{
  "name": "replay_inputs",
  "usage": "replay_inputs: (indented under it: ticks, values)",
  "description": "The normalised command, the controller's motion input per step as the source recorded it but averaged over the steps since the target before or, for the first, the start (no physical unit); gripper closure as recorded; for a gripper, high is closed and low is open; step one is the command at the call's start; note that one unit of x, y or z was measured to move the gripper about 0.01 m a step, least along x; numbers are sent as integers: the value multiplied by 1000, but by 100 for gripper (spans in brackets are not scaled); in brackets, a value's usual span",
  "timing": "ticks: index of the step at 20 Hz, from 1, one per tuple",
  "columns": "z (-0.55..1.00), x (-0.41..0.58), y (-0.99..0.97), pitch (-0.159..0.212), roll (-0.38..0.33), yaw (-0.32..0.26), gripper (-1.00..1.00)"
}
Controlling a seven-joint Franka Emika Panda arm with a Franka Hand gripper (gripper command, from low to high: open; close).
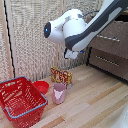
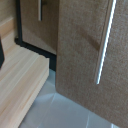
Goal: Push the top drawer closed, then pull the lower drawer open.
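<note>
The dark brown dresser stands at the exterior view's right. Its top drawer (image 1: 114, 41) carries a thin silver bar handle (image 1: 111, 38), and the lower drawer (image 1: 107, 61) sits right under it. In the wrist view the top drawer (image 2: 82, 55) fills most of the picture, standing out toward the camera past the lower drawer (image 2: 37, 22), which lies closer to the wooden table top. Both bar handles (image 2: 104, 47) (image 2: 40, 10) show there. My gripper (image 1: 71, 54) hangs in the air in front of the dresser and touches nothing. Its fingers are too small and blurred to read.
On the wooden table top stand a red wire basket (image 1: 20, 100), a red bowl (image 1: 42, 86), a pink cup (image 1: 59, 93) and a yellow and red box (image 1: 61, 76). A woven screen (image 1: 30, 40) forms the back wall.
</note>
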Motion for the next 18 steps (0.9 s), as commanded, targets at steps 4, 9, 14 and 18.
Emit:
replay_inputs:
  ticks: [4,9,14,18]
  values:
    - [84,-55,-511,-50,-218,119,-100]
    - [59,-11,-514,-44,-201,127,-100]
    - [71,-12,-539,-9,-191,112,-100]
    - [64,-30,-594,1,-136,93,-100]
